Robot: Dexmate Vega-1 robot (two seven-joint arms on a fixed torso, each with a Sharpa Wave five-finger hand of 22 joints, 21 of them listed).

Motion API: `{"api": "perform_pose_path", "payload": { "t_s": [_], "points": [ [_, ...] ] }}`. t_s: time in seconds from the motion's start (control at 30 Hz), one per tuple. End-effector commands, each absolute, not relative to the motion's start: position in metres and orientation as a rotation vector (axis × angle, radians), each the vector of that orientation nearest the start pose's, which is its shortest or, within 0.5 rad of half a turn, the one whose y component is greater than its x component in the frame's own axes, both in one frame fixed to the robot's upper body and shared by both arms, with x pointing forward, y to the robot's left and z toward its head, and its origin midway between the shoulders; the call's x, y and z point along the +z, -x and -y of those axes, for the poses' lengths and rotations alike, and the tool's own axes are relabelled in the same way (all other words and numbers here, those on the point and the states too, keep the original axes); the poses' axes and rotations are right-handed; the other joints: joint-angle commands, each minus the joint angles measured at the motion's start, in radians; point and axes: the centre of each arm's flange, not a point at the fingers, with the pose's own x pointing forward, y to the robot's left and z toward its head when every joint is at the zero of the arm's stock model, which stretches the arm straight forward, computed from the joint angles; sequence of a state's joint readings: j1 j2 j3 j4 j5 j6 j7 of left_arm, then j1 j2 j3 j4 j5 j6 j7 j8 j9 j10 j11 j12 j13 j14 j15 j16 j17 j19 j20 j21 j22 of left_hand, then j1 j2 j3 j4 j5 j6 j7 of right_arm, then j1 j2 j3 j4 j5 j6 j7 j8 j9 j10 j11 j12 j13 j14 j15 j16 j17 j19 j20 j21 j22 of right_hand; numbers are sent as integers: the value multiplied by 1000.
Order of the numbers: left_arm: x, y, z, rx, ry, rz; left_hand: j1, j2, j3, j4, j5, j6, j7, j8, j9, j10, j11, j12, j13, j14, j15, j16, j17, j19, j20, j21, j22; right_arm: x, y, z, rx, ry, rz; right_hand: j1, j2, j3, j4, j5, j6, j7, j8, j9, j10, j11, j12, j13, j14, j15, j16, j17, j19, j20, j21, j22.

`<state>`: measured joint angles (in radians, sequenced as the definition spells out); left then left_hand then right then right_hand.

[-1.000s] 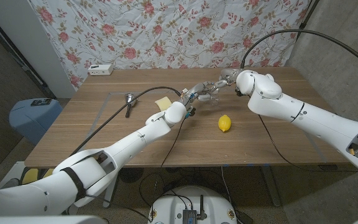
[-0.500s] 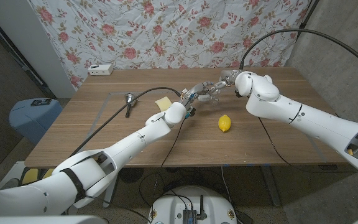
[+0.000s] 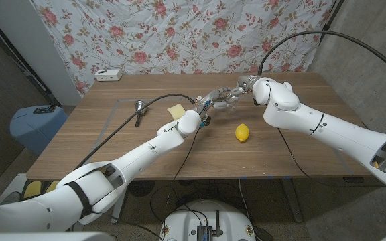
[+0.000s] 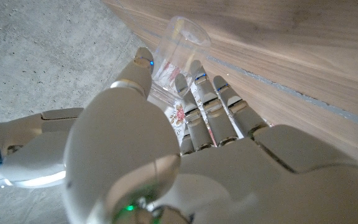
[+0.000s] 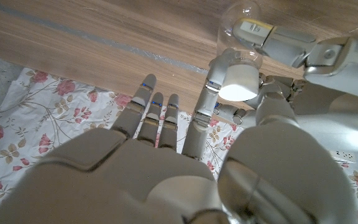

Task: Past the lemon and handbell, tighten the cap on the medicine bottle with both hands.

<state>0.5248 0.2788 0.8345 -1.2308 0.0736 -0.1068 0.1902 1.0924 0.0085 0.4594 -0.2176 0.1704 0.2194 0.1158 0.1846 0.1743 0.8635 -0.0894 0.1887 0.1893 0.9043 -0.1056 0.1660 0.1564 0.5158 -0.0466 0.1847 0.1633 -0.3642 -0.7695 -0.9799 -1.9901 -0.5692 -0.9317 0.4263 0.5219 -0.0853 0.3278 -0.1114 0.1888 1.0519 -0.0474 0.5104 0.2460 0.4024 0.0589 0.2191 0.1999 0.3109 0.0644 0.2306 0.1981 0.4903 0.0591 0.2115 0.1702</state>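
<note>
Medicine bottle (image 3: 221, 102) was held up above the far middle of the tabletop (image 3: 280, 150), between both hands. It was clear plastic, roughly upright, cap end up. Left hand (image 3: 205, 106) gripped the bottle body; in the left wrist view its fingers (image 4: 207, 106) wrapped the clear bottle (image 4: 178, 56) with the thumb on the other side. Right hand (image 3: 241, 89) reached in from the right, at the cap end. In the right wrist view the white cap (image 5: 240, 79) sat between thumb and a finger of the right hand (image 5: 185, 168), other fingers (image 5: 154, 112) spread apart and off the bottle; cap looked pinched, contact seemed real but partly hidden.

Lemon (image 3: 242, 132) sat on the tabletop nearer the robot, right of the left arm, apart from both hands. Handbell (image 3: 139, 110) lay on its side toward the left of the tabletop. Yellow sponge-like block (image 3: 176, 110) lay between handbell and left hand. White box (image 3: 108, 75) at the far left corner. Floral cloth (image 3: 179, 33) hung behind the tabletop
</note>
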Motion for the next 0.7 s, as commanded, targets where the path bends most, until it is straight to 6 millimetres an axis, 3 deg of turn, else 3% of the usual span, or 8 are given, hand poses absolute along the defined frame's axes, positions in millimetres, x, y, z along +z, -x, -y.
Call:
{"api": "perform_pose_path", "payload": {
  "t_s": [0.03,0.4,0.7],
  "points": [
    [10,-655,-26,-337,-717,732,0,8,71,64,7,-1,-4,3,2,52,-54,3,1,27,-59,4,2,-2,-9,-2,0,93,-578,164,-55,1482,206,-31,-9,-16,7,7,-42,7,-19,-5,-10,9,-12,1,-3,10,-6,6,4,8,-8,5],
    [13,-658,-26,-345,-721,734,-1,8,73,64,7,-1,-5,3,2,51,-48,3,1,29,-59,5,2,-4,-9,-2,0,96,-577,167,-50,1491,183,-62,-20,-37,8,16,-195,35,-80,-6,-50,28,-28,2,-30,32,-24,2,-24,21,-19,5],
    [15,-661,-24,-349,-724,732,0,8,75,63,7,0,-6,3,2,56,-52,6,1,33,-62,7,3,-5,-11,-2,0,100,-578,173,-51,1496,168,-66,-19,-41,4,20,-264,45,-103,1,-72,34,-31,3,-46,46,-30,1,-42,27,-23,5]
  ]
}}
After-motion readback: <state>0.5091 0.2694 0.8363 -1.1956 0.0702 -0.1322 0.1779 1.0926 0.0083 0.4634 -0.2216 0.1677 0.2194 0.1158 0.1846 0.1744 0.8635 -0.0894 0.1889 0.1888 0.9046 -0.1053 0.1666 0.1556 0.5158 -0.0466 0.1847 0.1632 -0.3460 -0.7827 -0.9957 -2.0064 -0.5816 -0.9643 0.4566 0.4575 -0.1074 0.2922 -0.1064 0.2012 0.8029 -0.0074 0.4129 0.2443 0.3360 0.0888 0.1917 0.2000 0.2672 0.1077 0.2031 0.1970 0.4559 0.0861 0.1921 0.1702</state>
